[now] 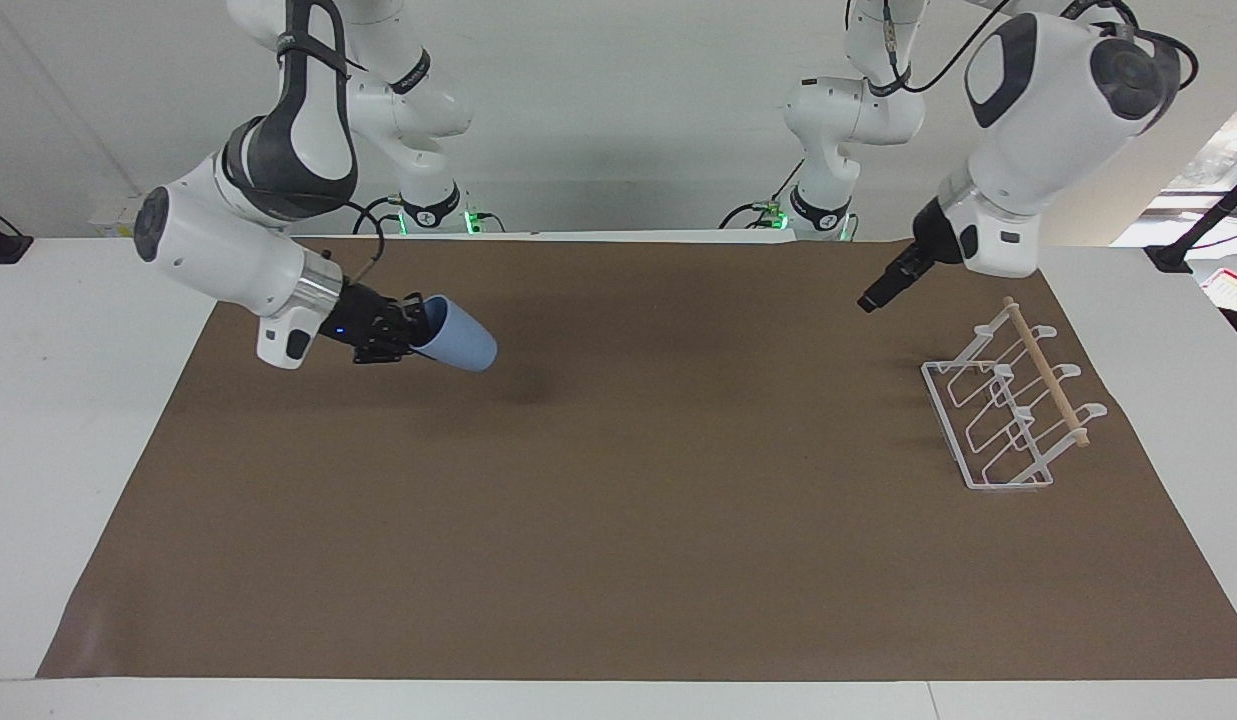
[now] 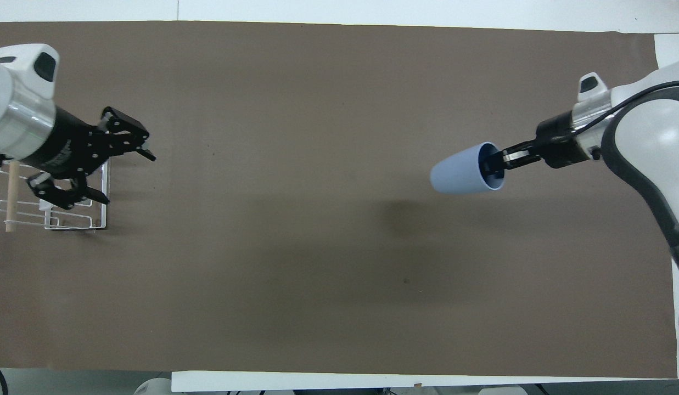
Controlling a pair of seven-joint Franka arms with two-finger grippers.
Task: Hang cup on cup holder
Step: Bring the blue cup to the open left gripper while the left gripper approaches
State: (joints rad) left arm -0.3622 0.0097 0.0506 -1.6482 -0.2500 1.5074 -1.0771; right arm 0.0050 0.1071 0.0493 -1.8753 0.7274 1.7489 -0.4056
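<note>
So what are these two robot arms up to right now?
The right gripper holds a light-blue cup by its rim, lying sideways in the air over the brown mat. The left gripper, jaws open, hangs over the mat beside the white wire cup holder. Nothing hangs on the holder yet.

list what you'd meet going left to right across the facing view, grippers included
right gripper → cup held in it, up off the brown mat → left gripper, in the air over the mat → cup holder standing on the mat at the left arm's end
</note>
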